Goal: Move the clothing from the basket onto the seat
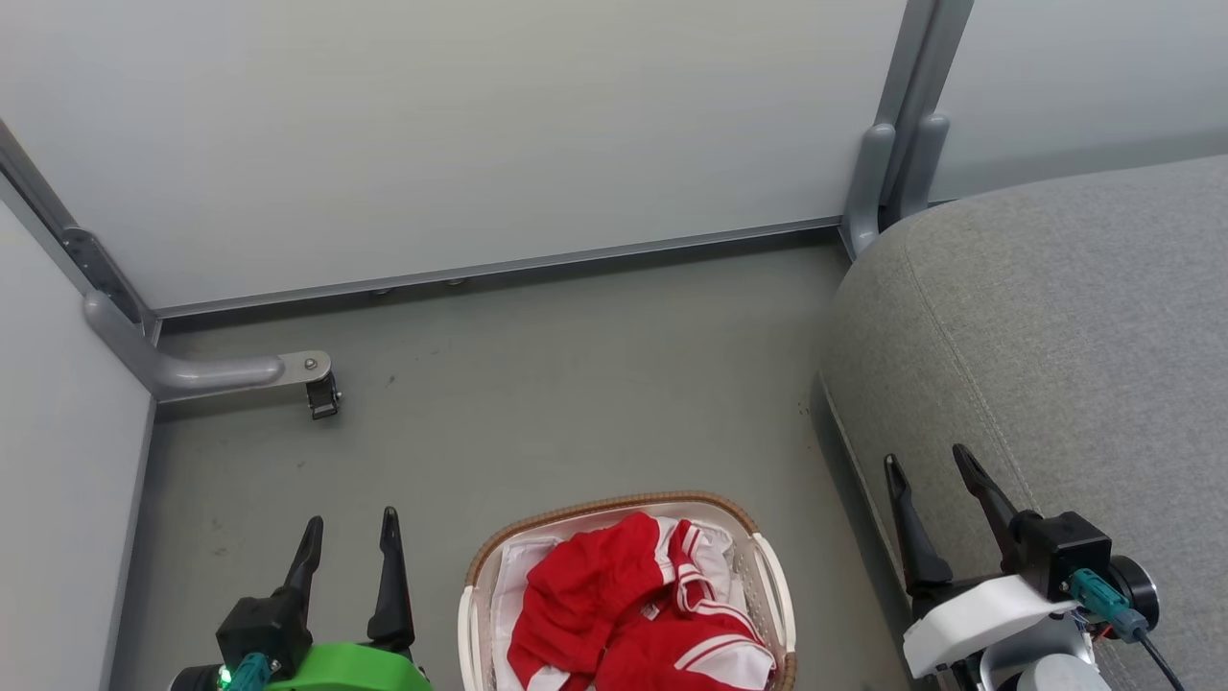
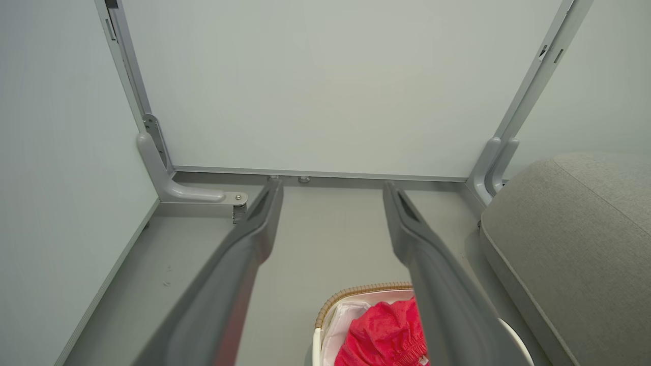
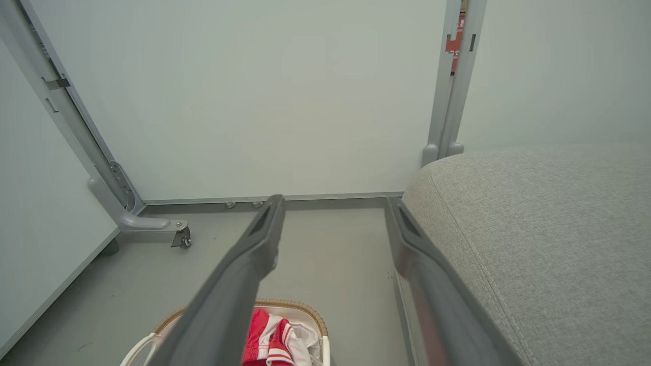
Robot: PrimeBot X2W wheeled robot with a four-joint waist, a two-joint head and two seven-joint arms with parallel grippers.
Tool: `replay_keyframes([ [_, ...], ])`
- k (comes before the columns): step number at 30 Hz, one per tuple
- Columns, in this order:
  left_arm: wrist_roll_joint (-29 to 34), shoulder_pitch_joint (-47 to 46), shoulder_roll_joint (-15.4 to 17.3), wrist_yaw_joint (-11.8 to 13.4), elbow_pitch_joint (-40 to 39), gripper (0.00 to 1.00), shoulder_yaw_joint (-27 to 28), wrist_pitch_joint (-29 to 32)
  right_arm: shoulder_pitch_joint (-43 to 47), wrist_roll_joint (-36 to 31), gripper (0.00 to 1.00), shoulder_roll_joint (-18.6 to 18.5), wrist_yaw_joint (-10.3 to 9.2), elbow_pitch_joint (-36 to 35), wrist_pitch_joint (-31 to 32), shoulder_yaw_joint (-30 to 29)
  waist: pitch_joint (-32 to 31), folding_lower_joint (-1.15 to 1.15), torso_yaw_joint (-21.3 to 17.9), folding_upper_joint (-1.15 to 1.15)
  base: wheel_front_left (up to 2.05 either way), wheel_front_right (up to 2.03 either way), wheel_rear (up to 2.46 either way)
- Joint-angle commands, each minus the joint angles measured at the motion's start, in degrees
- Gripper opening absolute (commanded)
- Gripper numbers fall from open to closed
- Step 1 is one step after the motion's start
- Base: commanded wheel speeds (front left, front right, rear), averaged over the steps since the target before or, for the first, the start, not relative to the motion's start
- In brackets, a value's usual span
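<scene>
The red clothing (image 1: 628,605) with white stripe trim lies bunched in the white basket (image 1: 772,576), whose brown woven rim shows on the floor at the bottom centre of the head view. The grey seat (image 1: 1055,326) rises at the right. My left gripper (image 1: 351,523) stands open to the left of the basket, holding nothing. My right gripper (image 1: 929,459) is open over the seat's front edge, to the right of the basket. In the left wrist view the clothing (image 2: 381,335) and basket (image 2: 356,292) sit below my open left gripper (image 2: 330,185). The right wrist view has my right gripper (image 3: 333,201) open to the right of the basket (image 3: 300,307).
Pale partition panels (image 1: 460,125) wall in the grey floor (image 1: 537,384) at the back and left. A grey panel foot with a caster (image 1: 321,393) juts out at the left. Another upright post (image 1: 897,144) stands by the seat's far corner.
</scene>
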Motion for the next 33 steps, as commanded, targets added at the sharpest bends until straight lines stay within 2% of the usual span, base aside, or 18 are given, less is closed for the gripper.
replay_keyframes([
  [1,0.0,0.7,0.4,-0.2,0.0,1.0,0.0,-0.2,0.8,0.0,1.0,-0.3,0.0,-0.2,-0.3,-0.1,0.1,0.0,0.0,0.0,0.0,0.0,0.0],
  [11,0.3,0.3,0.4,-0.4,-0.1,1.0,-0.6,-0.2,0.3,-0.2,1.0,-0.3,0.0,-0.8,-0.3,-0.6,1.1,0.0,-0.1,0.0,0.0,0.0,0.0],
  [17,2.9,-3.2,0.4,-2.0,1.3,1.0,-3.0,-0.2,-1.9,-1.5,1.0,-0.3,0.0,-3.2,-0.3,-1.6,4.7,0.0,-0.5,0.0,0.0,0.0,0.0],
  [27,6.6,-15.7,0.4,-4.5,8.4,1.0,-9.3,-0.2,-7.7,-3.1,1.0,-0.3,0.0,-6.5,-0.3,-4.5,14.1,0.0,-2.2,0.0,0.0,0.0,0.0],
  [33,9.5,-26.9,0.4,-5.2,19.2,1.0,-16.6,-0.2,-14.1,-3.5,1.0,-0.3,0.0,-9.7,-0.3,-5.4,23.7,0.0,-4.7,0.0,0.0,0.0,0.0],
])
